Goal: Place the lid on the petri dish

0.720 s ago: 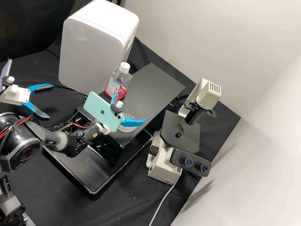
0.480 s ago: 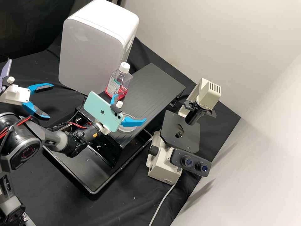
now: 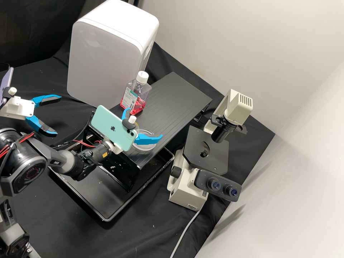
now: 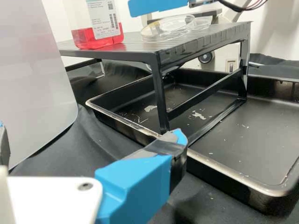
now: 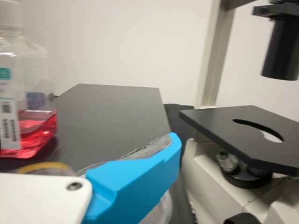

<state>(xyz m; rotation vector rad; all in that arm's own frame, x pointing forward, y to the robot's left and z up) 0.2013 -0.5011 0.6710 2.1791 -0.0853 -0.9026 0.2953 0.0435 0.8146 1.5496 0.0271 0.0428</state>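
The clear round plastic petri dish [image 3: 146, 131] is sitting on the black ribbed raised platform [image 3: 175, 96], close to the platform's front edge. In the left wrist view the dish [image 4: 168, 25] is showing a second clear rim overlapping it, and I cannot tell whether the lid is sitting square.

The right gripper [image 3: 145, 123], with a mint-green phone [image 3: 113, 132] clamped behind it, is hovering over that front part of the platform. Its two blue fingers are spreading wide and gripping nothing. One finger [image 3: 150, 138] is crossing just above the dish, and in the right wrist view the clear rim is lying right beside this finger [image 5: 135, 172].

The left gripper [image 3: 57, 115] is hanging well off the platform's side, fingers also spread wide and carrying nothing.

A clear square flask of red liquid with a white cap [image 3: 134, 95] is standing on the platform near the middle of its left long edge. A shallow black tray [image 3: 107, 211] is lying under the platform, a white rounded box-shaped device [image 3: 107, 50] is standing behind it, and a white and black microscope [image 3: 211, 154] is standing beside it.
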